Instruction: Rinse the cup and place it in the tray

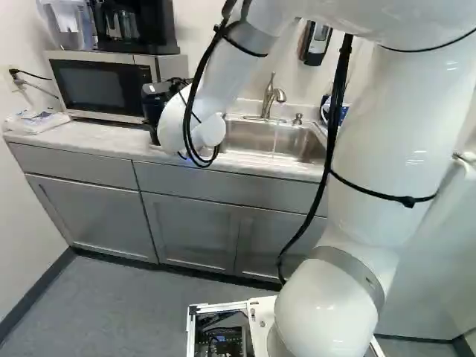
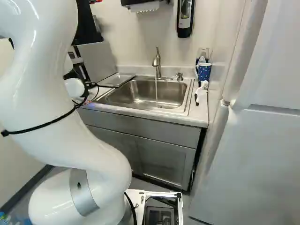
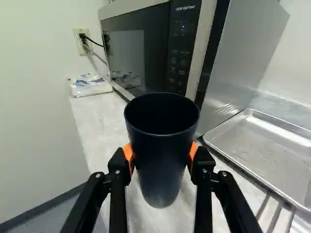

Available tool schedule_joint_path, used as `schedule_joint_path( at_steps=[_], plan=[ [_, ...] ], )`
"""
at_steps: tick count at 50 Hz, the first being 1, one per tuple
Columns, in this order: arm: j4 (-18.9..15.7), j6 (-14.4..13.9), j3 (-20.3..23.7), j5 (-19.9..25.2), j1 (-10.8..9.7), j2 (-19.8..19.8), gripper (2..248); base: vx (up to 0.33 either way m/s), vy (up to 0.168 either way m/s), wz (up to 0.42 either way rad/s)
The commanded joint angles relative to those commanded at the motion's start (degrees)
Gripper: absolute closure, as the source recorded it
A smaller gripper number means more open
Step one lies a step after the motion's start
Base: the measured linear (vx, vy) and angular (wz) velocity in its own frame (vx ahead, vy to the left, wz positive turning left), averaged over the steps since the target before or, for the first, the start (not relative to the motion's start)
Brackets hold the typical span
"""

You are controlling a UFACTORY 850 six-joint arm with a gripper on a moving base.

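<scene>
Cup (image 3: pixel 162 155) snug between orange pads (image 3: pixel 128 152)

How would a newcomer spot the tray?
Find the microwave on the counter, then look toward the sink. The tray lies between them, shallow rectangular shiny metal with a raised rim. The sink is metal too, but deep, with a faucet over it.

One gripped cup (image 3: pixel 162 160), one tray (image 3: pixel 267 148), one sink (image 2: pixel 140 93), one microwave (image 1: pixel 93 85)

The worktop (image 1: pixel 83 137) carries a microwave (image 1: pixel 93 88) along its back edge, a plastic packet (image 1: pixel 36 121) at its left end, a metal tray (image 3: pixel 267 141) between microwave and inset sink (image 2: pixel 145 95), and a spotted mug (image 2: pixel 204 71) and white brush (image 2: pixel 200 95) near its right edge.
</scene>
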Motion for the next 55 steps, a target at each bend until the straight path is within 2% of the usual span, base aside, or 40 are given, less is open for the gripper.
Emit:
schedule_joint_path(
  at_steps=[30,55],
  plan=[
    [0.0,0.0,3.38,-0.27,-4.52,6.92,126,0.0,0.0,0.0],
    [0.0,0.0,3.33,-4.41,-9.23,10.06,126,0.0,0.0,0.0]
  ],
)
